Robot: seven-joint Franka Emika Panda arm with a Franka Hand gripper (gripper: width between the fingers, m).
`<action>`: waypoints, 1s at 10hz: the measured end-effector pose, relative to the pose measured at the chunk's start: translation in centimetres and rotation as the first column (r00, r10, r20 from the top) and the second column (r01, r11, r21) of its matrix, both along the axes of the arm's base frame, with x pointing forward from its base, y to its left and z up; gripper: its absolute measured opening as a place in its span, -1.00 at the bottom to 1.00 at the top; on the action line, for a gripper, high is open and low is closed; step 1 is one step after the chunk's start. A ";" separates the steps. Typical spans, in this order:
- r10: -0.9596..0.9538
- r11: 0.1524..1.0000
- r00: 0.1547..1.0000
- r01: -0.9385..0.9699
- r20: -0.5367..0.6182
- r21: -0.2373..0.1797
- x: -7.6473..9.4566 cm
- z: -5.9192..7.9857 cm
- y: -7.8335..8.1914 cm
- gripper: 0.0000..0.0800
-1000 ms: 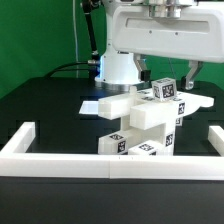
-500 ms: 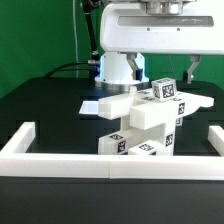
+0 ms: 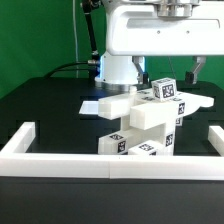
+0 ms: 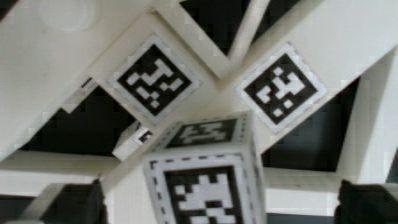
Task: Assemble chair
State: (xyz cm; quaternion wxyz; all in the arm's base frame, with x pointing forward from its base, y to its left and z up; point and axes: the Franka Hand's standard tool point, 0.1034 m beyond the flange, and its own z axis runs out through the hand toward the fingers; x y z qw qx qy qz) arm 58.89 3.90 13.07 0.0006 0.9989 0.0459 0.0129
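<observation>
Chair (image 3: 145, 120), partly built, stands on the black desk (image 3: 45, 105) just behind the long white rail (image 3: 60, 160), near the rail's middle; contact with the rail cannot be told. Jaws hang wide open above the chair, gripping nothing. 1 tagged square nut (image 4: 199, 185) sits between the 2 fingertips (image 4: 63, 205). Marker board (image 3: 90, 103) lies flat farther behind the rail.
</observation>
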 end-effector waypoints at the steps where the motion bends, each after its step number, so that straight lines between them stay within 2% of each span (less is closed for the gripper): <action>1: -0.017 1.000 1.000 0.017 0.001 0.000 0.0 -0.1 0.1 0.62; 2: -0.018 1.000 1.000 0.018 0.004 -0.002 0.1 -0.2 0.0 0.62; 4: -0.020 1.000 1.000 0.020 0.008 -0.004 0.1 -0.2 -0.1 0.01; 5: -0.024 1.000 1.000 0.024 0.008 -0.004 0.1 -0.2 -0.2 0.01; 6: -0.050 0.999 0.999 0.050 0.008 -0.003 0.1 -0.2 -0.2 -0.29; 8: -0.090 0.996 0.996 0.090 0.008 -0.001 0.1 -0.2 -0.2 -0.28; 10: -0.225 0.974 0.974 0.225 0.008 0.004 0.1 -0.2 -0.2 -0.28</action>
